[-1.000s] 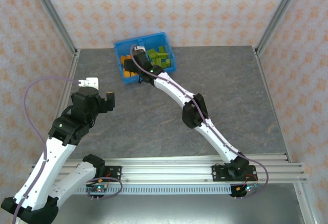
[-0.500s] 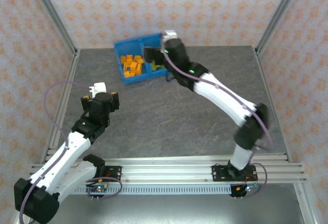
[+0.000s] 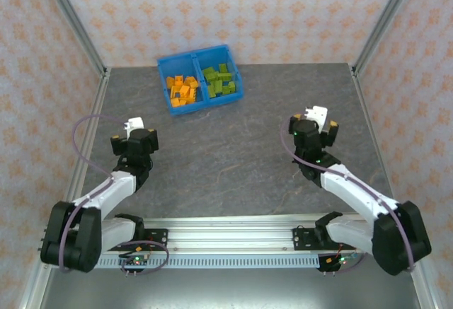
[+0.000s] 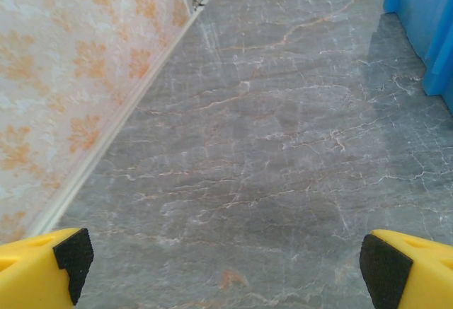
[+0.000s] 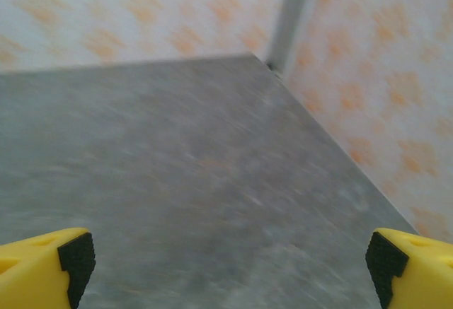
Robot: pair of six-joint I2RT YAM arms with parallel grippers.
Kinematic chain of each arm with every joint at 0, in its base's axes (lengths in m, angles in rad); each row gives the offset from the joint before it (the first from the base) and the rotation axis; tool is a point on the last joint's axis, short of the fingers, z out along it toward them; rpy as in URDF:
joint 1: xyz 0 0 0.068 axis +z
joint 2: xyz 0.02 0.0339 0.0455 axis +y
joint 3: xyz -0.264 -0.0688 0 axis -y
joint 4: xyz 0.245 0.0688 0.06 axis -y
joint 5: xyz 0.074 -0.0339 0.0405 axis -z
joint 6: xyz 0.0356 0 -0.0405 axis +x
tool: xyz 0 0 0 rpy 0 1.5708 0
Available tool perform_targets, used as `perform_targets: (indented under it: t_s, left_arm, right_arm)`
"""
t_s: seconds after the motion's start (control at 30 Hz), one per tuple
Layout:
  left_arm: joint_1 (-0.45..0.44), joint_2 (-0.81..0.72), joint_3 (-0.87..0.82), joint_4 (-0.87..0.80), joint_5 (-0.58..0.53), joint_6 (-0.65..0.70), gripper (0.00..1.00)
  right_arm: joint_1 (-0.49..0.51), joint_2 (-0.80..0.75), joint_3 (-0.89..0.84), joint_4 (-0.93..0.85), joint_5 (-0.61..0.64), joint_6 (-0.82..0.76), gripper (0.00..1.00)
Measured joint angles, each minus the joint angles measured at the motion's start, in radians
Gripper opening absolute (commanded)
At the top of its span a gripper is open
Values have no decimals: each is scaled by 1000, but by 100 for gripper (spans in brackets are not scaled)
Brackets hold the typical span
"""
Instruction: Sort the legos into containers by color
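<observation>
We see the left gripper [image 3: 141, 134] low over the gray table [image 3: 233, 157], released. In its wrist view the two yellow fingers [image 4: 42, 266] stand wide apart at the bottom corners, with bare marbled tabletop between them and nothing in their grasp. The right gripper [image 3: 320, 129] is released as well. Its fingers [image 5: 42, 263] are spread to the edges of its blurred wrist view, again with bare table between them. Ahead of them we make out the table's corner, a metal post [image 5: 289, 13] and the patterned wall [image 5: 375, 97].

The blue bin [image 3: 191, 53] sits well apart from both grippers. It lies far ahead and to the right of the left fingers, where its wall [image 4: 425, 26] shows at the upper right of that wrist view, and far ahead and to the left of the right fingers. Inside it, the orange bricks [image 3: 182, 90] lie heaped in the left compartment and the green bricks [image 3: 219, 81] in the right one, with the divider [image 3: 200, 79] between the two piles.
</observation>
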Motion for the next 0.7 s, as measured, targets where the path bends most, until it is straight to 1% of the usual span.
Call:
perform_targets:
  t_s: [0.07,0.13,0.17,0.23,0.3,0.4,0.43,0.47,0.57,0.7]
  left_arm:
    - [21,68,1,79,45,-2,100]
    - [35,141,6,135,87,-4,100]
    - [40,183,17,156,108,-5,100]
    - [45,262,49,177,145,-5,100]
    - [46,296,60,202,181,-4,100]
    - [46,302,36,292,241,3,100]
    - [46,303,28,316,261,8,100]
    - [46,305,23,328,275,12,100]
    - [46,314,22,351,299,17,100]
    - [46,314,22,367,314,19,100]
  right_arm:
    - [-70,114,-31,95,-5,-2,99]
    - [-116,246,-45,204,-15,-23,100]
    - [-139,312,-44,241,-32,-32,100]
    - [-176,383,-43,274,-77,-34,100]
    - [-225,395,-49,295,-137,-26,99]
    - [-312,376,-129,483,-268,-7,99]
    - [-333,376,-155,516,-296,-2,99]
    - [-347,377,-164,507,-326,1,99]
    - [-348,380,-164,539,-394,3,99]
    - [-346,378,-163,559,-433,3,99]
